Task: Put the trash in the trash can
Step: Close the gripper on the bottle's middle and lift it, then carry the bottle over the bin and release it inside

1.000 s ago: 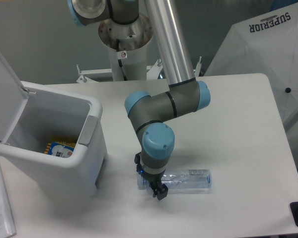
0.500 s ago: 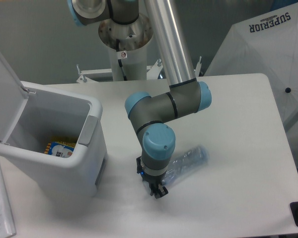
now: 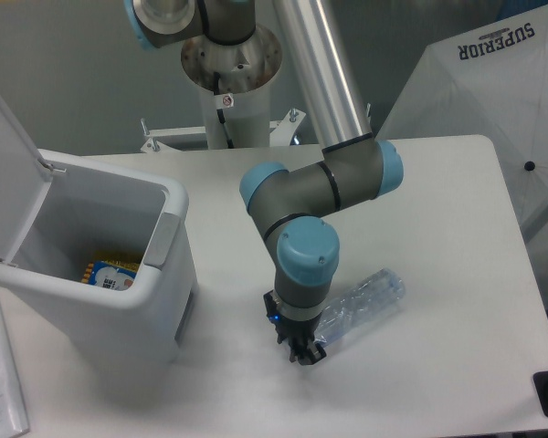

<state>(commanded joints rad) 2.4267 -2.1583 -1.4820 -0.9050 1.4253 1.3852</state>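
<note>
While the gripper [image 3: 306, 352] is clamped on one end of the crushed bottle [image 3: 365, 299], apparently the capped end, the rest slants up to the right just above the table [image 3: 457, 228]. Lift well clear before swinging left over the open trash can [image 3: 119, 265], keeping the grip firm.
</note>
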